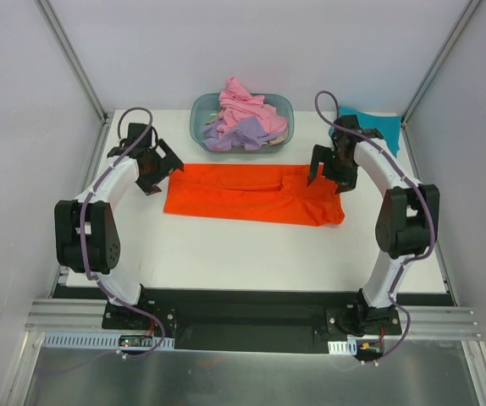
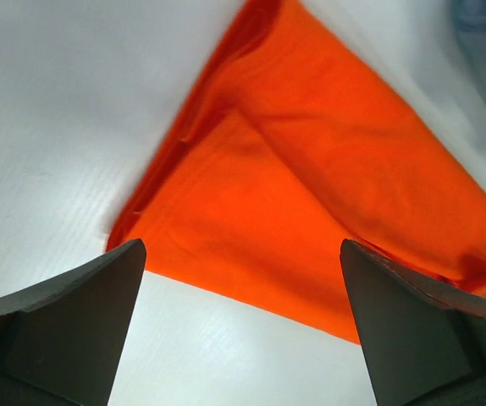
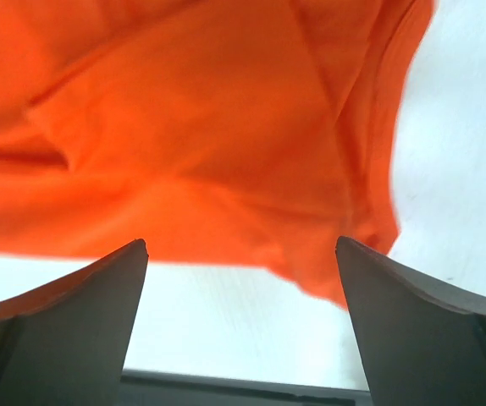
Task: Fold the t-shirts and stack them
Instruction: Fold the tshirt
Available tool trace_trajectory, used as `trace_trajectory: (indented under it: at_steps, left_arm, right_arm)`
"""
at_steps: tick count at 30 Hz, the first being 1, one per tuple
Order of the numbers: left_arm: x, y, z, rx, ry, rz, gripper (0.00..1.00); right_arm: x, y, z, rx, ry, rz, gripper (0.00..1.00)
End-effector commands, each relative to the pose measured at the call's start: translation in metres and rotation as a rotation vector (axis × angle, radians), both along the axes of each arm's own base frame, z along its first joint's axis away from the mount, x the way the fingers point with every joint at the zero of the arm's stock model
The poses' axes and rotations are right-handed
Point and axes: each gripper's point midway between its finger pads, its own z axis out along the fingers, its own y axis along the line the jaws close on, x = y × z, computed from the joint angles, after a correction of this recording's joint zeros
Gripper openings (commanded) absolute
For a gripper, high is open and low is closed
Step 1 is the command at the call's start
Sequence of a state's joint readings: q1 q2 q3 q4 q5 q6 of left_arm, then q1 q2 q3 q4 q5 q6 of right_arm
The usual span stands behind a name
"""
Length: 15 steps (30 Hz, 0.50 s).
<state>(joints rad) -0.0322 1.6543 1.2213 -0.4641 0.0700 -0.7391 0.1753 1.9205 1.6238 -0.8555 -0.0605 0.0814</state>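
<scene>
Orange cloth dominates the scene: an orange t-shirt [image 1: 256,194] lies flat across the middle of a white table [image 1: 226,245], folded into a long band running left to right, with a raised crease along its middle. The left gripper [image 1: 160,167] sits at the band's left end and the right gripper [image 1: 329,176] at its right end. Both have their fingers spread wide and hold nothing. From above it is hard to tell whether either one touches the cloth. The left wrist view shows the left gripper [image 2: 241,245] framing a pointed corner of the orange t-shirt [image 2: 311,194], the rest cut off at the frame's edges. The right wrist view shows the right gripper [image 3: 241,244] over rumpled folds of the orange t-shirt [image 3: 192,144], out of focus, with its hem curving down on the right. At the table's far edge an oval tub [image 1: 199,118] holds a heap with a pink t-shirt [image 1: 243,97] on top and a lavender t-shirt [image 1: 239,134] below. The pile is too tangled to count garments. A teal t-shirt [image 1: 374,123] lies in the far right corner, partly hidden behind the right arm.
</scene>
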Motion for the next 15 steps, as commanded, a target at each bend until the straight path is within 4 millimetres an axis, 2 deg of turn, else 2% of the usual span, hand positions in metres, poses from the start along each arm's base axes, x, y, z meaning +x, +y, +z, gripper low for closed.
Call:
trace_trajectory:
  at_steps: [1, 2, 3, 4, 5, 6, 7, 8, 11, 12, 14, 15]
  left_arm:
    - [0.020, -0.039, 0.036, -0.034, -0.105, -0.142, 0.99]
    - [0.024, -0.044, 0.026, -0.041, -0.082, -0.155, 0.99]
    - [0.031, -0.054, 0.030, -0.058, -0.094, -0.179, 0.99]
    - [0.035, -0.059, 0.016, -0.067, -0.062, -0.189, 0.99]
    - [0.038, -0.062, 0.012, -0.079, -0.052, -0.197, 0.99]
    - [0.040, -0.069, 0.010, -0.101, -0.043, -0.211, 0.99]
    - [0.041, -0.072, -0.005, -0.112, -0.008, -0.215, 0.99]
    - [0.040, -0.074, -0.010, -0.118, 0.005, -0.216, 0.99]
    - [0.026, -0.075, -0.032, -0.124, 0.070, -0.213, 0.99]
    - [0.012, -0.072, -0.047, -0.122, 0.118, -0.205, 0.99]
    - [-0.006, -0.068, -0.054, -0.104, 0.144, -0.196, 0.99]
    - [-0.031, -0.064, -0.072, -0.096, 0.207, -0.185, 0.99]
  right_arm:
    - [-0.027, 0.034, 0.023, 0.194, -0.056, 0.055, 0.97]
    - [-0.039, 0.033, 0.010, 0.191, -0.014, 0.045, 0.97]
    - [-0.043, 0.035, 0.007, 0.197, -0.006, 0.042, 0.97]
    - [-0.047, 0.035, 0.002, 0.199, 0.010, 0.031, 0.97]
    - [-0.053, 0.033, -0.006, 0.193, 0.035, 0.020, 0.97]
    - [-0.053, 0.031, -0.010, 0.185, 0.044, 0.011, 0.97]
    - [-0.054, 0.029, -0.017, 0.175, 0.061, 0.002, 0.97]
    - [-0.051, 0.026, -0.021, 0.161, 0.064, -0.005, 0.97]
    - [-0.045, 0.019, -0.037, 0.151, 0.107, -0.039, 0.97]
    - [-0.040, 0.015, -0.037, 0.144, 0.107, -0.050, 0.97]
    - [-0.033, 0.005, -0.049, 0.081, 0.119, -0.037, 0.97]
    - [-0.024, 0.004, -0.048, 0.068, 0.108, -0.031, 0.97]
